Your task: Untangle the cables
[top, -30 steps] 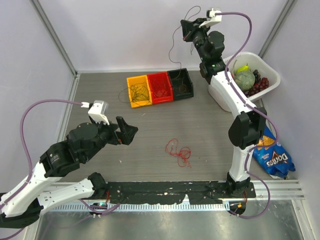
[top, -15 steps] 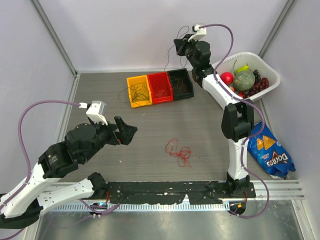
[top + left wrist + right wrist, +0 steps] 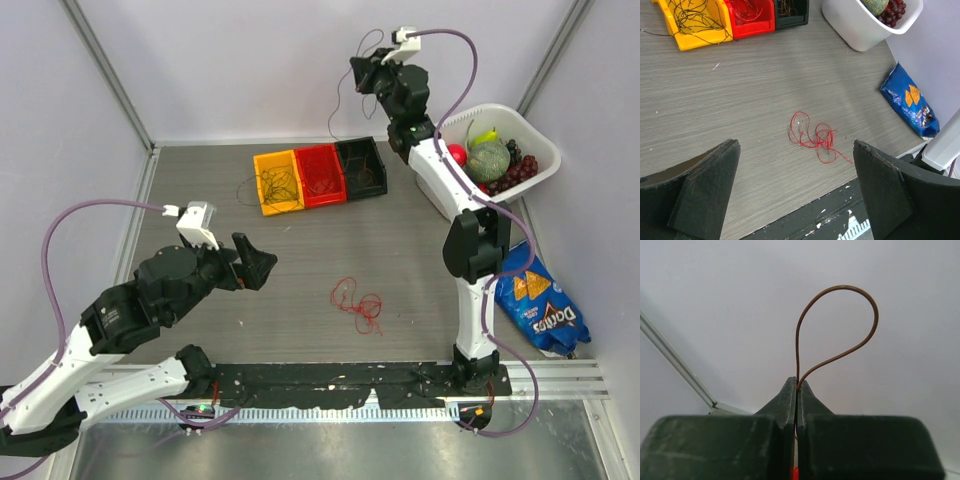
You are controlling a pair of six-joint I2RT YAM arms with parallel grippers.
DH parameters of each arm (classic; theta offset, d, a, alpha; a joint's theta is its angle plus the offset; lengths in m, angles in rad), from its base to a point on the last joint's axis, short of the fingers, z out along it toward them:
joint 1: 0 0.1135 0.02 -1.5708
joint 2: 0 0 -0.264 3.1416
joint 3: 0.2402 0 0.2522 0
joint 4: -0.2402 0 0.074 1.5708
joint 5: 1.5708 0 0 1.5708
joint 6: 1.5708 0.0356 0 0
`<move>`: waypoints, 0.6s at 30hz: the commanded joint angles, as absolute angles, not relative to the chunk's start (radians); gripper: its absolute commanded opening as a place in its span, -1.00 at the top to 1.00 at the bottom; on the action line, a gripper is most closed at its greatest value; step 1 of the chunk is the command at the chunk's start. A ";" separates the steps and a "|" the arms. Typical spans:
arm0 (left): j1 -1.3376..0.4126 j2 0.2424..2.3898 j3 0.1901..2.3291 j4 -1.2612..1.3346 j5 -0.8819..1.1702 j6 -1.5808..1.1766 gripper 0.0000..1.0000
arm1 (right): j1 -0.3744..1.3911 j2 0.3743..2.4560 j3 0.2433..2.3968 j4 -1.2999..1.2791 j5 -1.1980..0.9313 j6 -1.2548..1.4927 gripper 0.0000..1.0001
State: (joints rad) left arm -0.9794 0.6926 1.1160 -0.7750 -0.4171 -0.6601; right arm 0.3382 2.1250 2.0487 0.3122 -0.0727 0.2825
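Top external, three bins (image 3: 322,199), one red cable (image 3: 360,302), right gripper (image 3: 797,387) pinching one brown cable (image 3: 797,350), left gripper (image 3: 795,160) agape.

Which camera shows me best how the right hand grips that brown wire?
Right wrist: the brown wire loops out of the shut right hand, close up. The top view shows only a faint hanging strand; the left wrist misses it.

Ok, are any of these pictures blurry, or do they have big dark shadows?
Left wrist view: the red cable and the table are sharp, and only the left gripper, close to the lens, has soft edges. Right wrist view: the brown cable is crisp against a plain wall, and the right gripper pinching it looks dim. Top view: even light, faint shadows, no blur.
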 commanded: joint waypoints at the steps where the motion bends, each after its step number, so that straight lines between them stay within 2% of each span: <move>1: -0.979 0.690 1.109 -0.738 -0.405 -0.680 -0.99 | 0.327 2.048 2.167 0.318 -0.066 0.253 0.99; 18: -0.979 0.692 1.106 -0.750 -0.407 -0.683 -0.99 | 0.314 2.106 2.178 0.318 -0.046 0.135 0.99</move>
State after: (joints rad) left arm -0.9798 0.6853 1.1076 -0.7757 -0.4072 -0.6750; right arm 0.3229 2.1014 2.1372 0.3046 -0.0658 0.1986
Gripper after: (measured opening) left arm 0.994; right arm 0.034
